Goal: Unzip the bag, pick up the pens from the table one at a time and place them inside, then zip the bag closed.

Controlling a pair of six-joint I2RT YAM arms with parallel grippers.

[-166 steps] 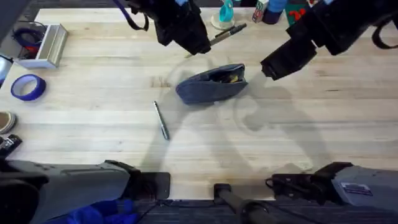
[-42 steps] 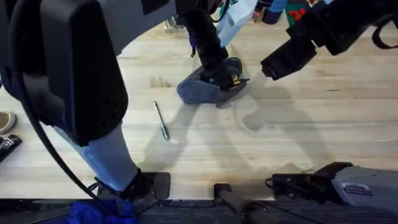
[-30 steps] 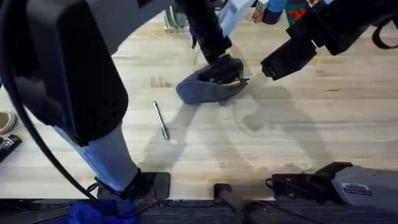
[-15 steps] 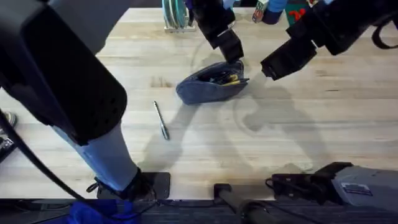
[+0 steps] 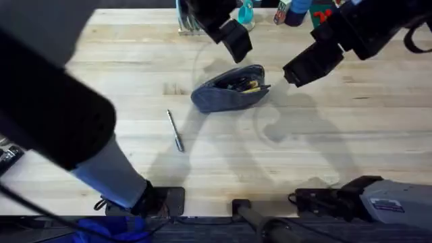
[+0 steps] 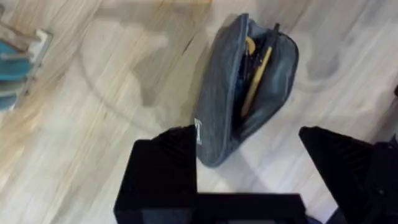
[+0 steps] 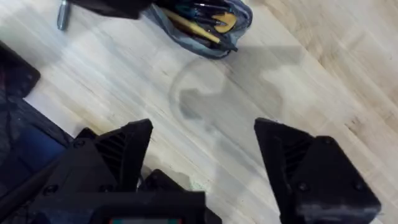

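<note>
Your left gripper (image 6: 249, 180) hangs with its two black fingers (image 6: 165, 168) spread wide apart and nothing between them, well above the table, beyond the far side of the bag (image 5: 229, 89). In the overhead view it (image 5: 236, 42) sits beyond the pouch, toward the table's far edge, and the left arm reaches up to it from the near left corner as a large dark blur under the camera. Through the left wrist camera you look straight down on the bag (image 6: 249, 93): its zipper gapes open, and the yellow pen (image 6: 255, 81) lies lengthwise inside, one black end poking past the rim.

Your right gripper (image 7: 202, 155) also has its fingers parted and empty. In the overhead view it (image 5: 291, 75) hovers just beside the pouch's right end, apart from it. Its wrist camera catches the open mouth of the bag (image 7: 205, 28) with the yellow pen (image 7: 189, 26) and some dark items in it.

The bag rests on the table (image 5: 337, 135) around the middle of its width, in the far half. The silver pen (image 5: 175, 131) lies on the bare wood nearer your edge and to the pouch's left, well apart from both grippers.
</note>
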